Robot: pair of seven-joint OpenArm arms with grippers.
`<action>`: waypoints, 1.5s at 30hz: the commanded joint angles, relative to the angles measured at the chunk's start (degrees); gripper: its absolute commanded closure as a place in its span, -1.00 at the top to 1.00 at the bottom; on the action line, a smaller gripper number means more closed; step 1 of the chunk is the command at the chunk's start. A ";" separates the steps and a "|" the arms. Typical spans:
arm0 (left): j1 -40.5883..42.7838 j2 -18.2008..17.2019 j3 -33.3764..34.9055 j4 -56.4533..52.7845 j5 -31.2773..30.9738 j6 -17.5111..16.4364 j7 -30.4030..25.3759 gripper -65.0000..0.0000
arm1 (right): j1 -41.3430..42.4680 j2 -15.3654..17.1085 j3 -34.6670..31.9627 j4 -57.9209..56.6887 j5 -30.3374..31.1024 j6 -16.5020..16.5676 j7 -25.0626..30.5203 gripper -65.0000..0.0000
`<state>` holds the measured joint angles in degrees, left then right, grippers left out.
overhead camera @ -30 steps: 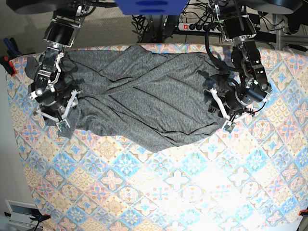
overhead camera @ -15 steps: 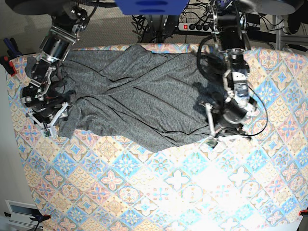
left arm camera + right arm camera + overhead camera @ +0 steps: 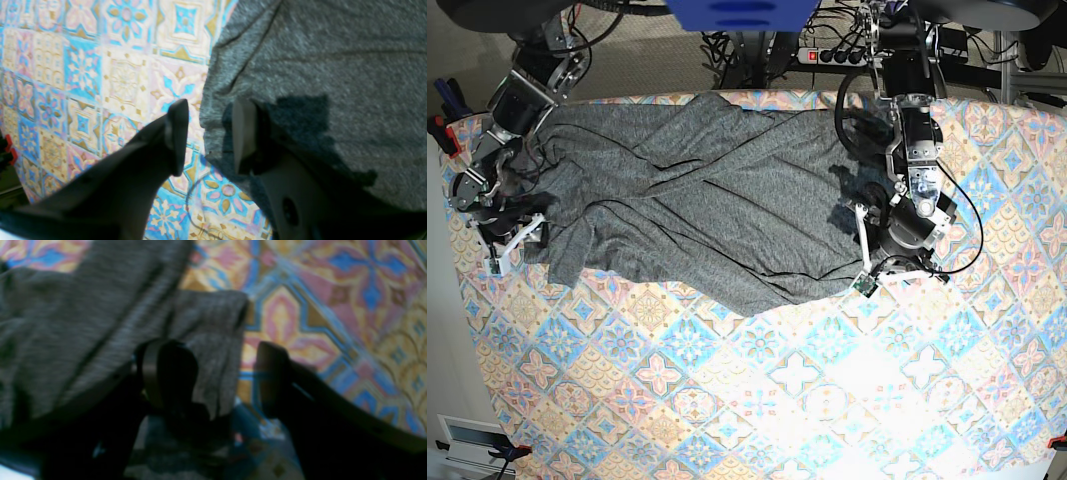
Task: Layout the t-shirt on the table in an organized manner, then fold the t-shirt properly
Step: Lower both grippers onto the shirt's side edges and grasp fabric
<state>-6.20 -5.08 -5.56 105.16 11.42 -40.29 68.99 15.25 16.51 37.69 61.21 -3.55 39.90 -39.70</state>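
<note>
Layout step: t-shirt (image 3: 707, 215) lies creased. Both grippers, left gripper (image 3: 206, 136) and right gripper (image 3: 217, 380), stand spread astride its edges; next, pinch and flatten.

T-shirt (image 3: 717, 210): thin heathered grey jersey, matt, finely flecked, soft creases. Table (image 3: 757, 400): smooth cloth cover, printed pastel tile pattern, slight sheen under light. Left gripper (image 3: 206, 136): dark matt fingers, probably plastic. Right gripper (image 3: 220, 376): same dark finish, view blurred
</note>
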 commanded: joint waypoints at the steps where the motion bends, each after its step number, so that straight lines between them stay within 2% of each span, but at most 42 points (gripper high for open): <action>1: -0.97 -0.15 -0.11 0.99 -0.30 0.29 -0.90 -0.31 | 2.03 1.20 0.15 0.72 0.69 0.10 0.98 0.11; 15: -1.32 -0.24 -0.11 0.81 0.05 0.29 -0.90 -0.31 | 3.35 0.94 -0.46 0.37 0.69 0.10 0.63 0.10; 22: -1.32 -0.41 -0.11 0.81 0.05 0.29 -0.90 -0.31 | 3.08 0.94 -5.21 0.37 0.69 0.10 0.71 0.10; 29: -1.32 -0.32 -0.02 0.81 0.05 0.29 -0.90 -0.31 | 3.08 -0.64 -5.12 0.55 0.69 0.10 0.45 0.10; 38: -1.06 -0.59 0.07 0.81 0.05 0.29 -0.90 -0.31 | 1.50 -0.73 -4.95 0.99 0.69 0.10 0.45 0.10; 40: -1.06 -0.59 0.16 0.81 0.05 0.29 -0.90 -0.31 | 1.50 -0.73 -4.07 0.99 0.69 0.10 0.45 0.10; 45: -1.06 -0.41 0.24 0.81 0.05 0.29 -0.90 -0.31 | 1.50 -0.73 4.11 0.99 0.69 0.10 0.45 0.10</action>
<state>-6.22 -5.54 -5.48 105.10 11.62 -40.29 68.97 15.77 14.52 41.82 61.39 -3.27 40.25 -40.21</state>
